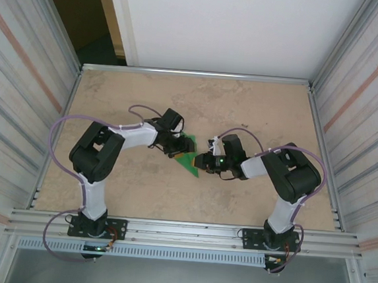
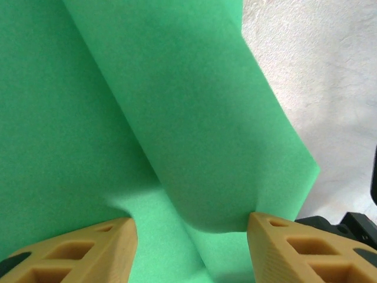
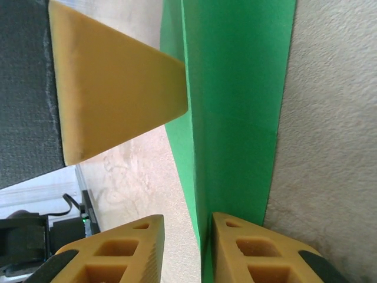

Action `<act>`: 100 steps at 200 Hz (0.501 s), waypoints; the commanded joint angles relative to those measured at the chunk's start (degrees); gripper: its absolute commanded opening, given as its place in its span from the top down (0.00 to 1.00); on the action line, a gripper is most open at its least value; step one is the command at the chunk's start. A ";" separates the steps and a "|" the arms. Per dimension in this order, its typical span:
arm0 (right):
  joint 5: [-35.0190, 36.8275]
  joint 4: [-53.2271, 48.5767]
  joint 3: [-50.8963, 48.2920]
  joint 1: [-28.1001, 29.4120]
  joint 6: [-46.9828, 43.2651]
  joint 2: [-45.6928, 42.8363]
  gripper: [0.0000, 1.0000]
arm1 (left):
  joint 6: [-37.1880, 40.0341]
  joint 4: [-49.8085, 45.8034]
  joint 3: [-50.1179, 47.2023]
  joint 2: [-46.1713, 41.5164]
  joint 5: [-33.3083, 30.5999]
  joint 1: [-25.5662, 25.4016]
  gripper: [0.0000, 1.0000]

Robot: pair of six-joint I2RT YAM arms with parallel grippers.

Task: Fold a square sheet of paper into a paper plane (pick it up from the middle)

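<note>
left gripper point(image 2: 189, 223): jaws apart, straddling a raised fold of the creased green paper point(image 2: 177, 118) | right gripper point(image 3: 187, 219): jaws slightly parted, paper edge in the gap against one finger, not pinched | paper: mid-table point(image 1: 146, 98), between both grippers

Overhead; wrist cameras close on paper point(image 2: 177, 118)

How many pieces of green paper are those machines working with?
1. The folded green sheet sits near the middle of the table, between the left tool and the right tool. A second sheet directly beneath it would be hidden.
</note>
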 commanded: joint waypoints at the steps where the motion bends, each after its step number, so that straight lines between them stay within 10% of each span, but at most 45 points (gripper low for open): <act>1: 1.75 -2.98 -1.54 -1.07 0.66 -1.86 0.73 | 1.38 -10.50 -0.73 4.46 -6.69 -0.66 0.44; 100: 1.84 -5.57 -0.03 -0.95 0.56 1.39 0.84 | 0.20 -13.12 0.17 6.47 -8.60 -1.62 0.44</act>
